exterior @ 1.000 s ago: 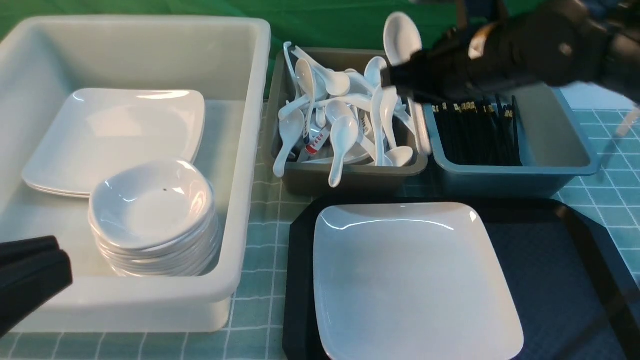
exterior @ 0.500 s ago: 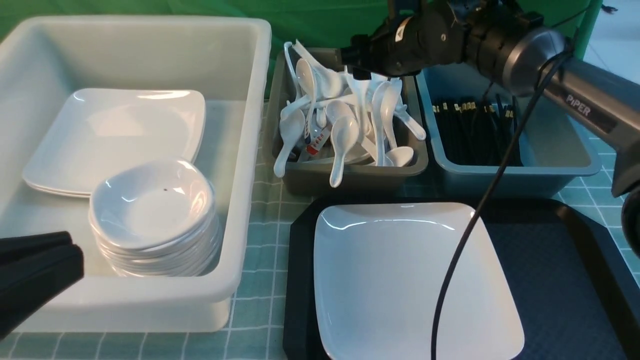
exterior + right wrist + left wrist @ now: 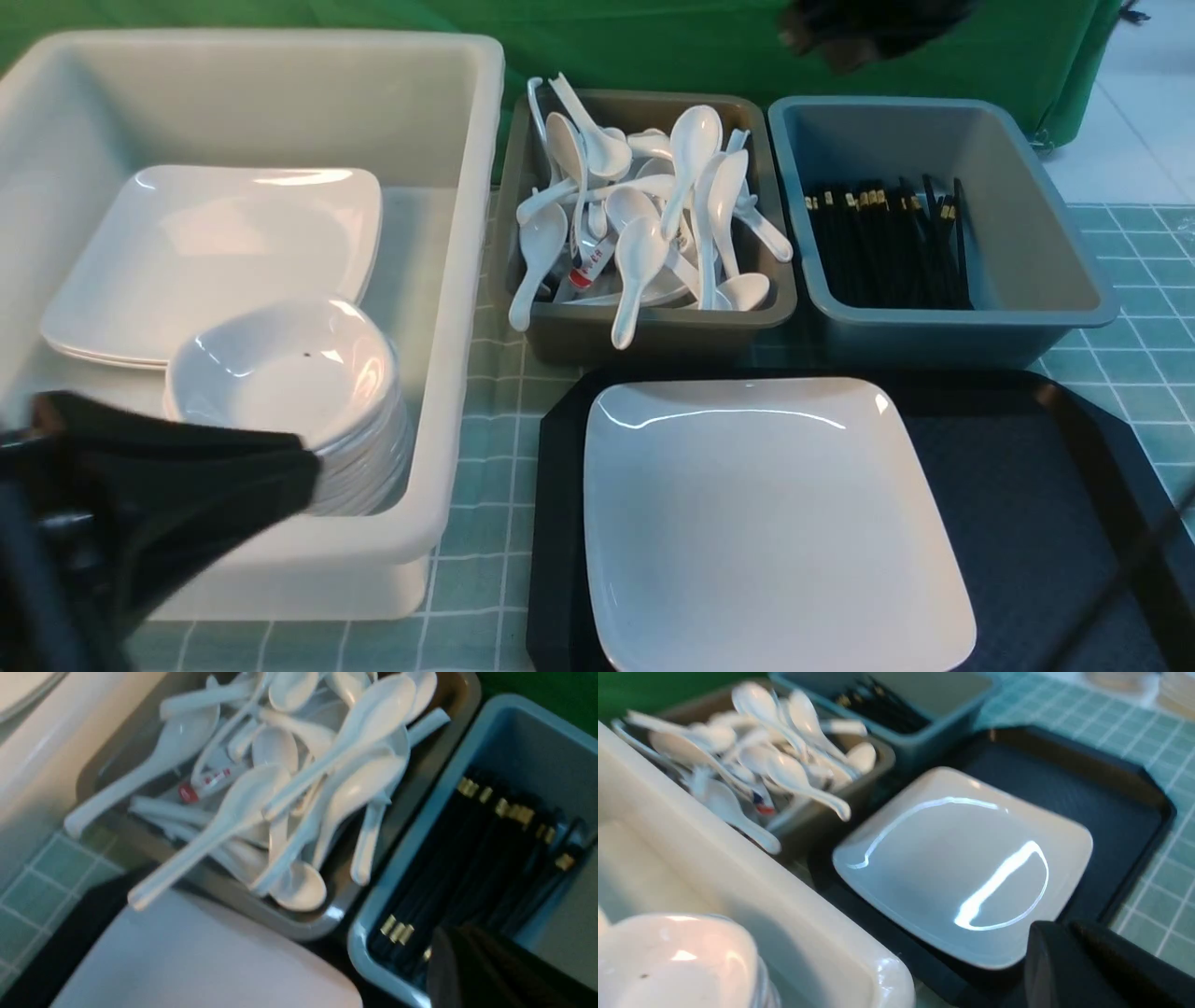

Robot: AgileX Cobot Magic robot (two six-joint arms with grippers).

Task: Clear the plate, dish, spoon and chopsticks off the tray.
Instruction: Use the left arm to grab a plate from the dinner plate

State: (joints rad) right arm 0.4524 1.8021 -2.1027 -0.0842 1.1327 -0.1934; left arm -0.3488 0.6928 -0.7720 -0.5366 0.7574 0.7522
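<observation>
Left pincer (image 3: 289, 471): jaws pressed together, nothing between them. It hung high above the near wall of the white tub (image 3: 471, 280), tip just beside the dish stack (image 3: 289, 392) inside. It was blurred, so probably mid-swing.

Right pincer (image 3: 455, 966): also closed and empty, hanging high over the blue tub (image 3: 934, 336). Chopsticks (image 3: 887, 247) lay bundled beneath it, gold bands together at the far end. The spoons (image 3: 653, 215) were heaped in the grey tub (image 3: 653, 341) just to its left, handles jutting over the rim. They looked dropped in rather than laid.

Plate (image 3: 775, 523): flat on the tray (image 3: 1027, 523), over the tray's left half. It lay to the right of the left pincer and well apart from it, and below the right pincer, on the robot's side of it. Nothing else showed on the tray: no spoon, chopsticks or small dish.

Why so: each tub took one kind of ware. Like plates (image 3: 205, 252) lay in the white tub beyond the left pincer, so the plate likely belonged there too. The left pincer was the nearer to both plate and tub, so this was probably its job.

Next move, as judged: the closed jaws would have to part to take the plate's shallow rim at the edge facing the left pincer. The glaze was glossy and the rim sat low on the tray, so a thin edge grip could slip.
</observation>
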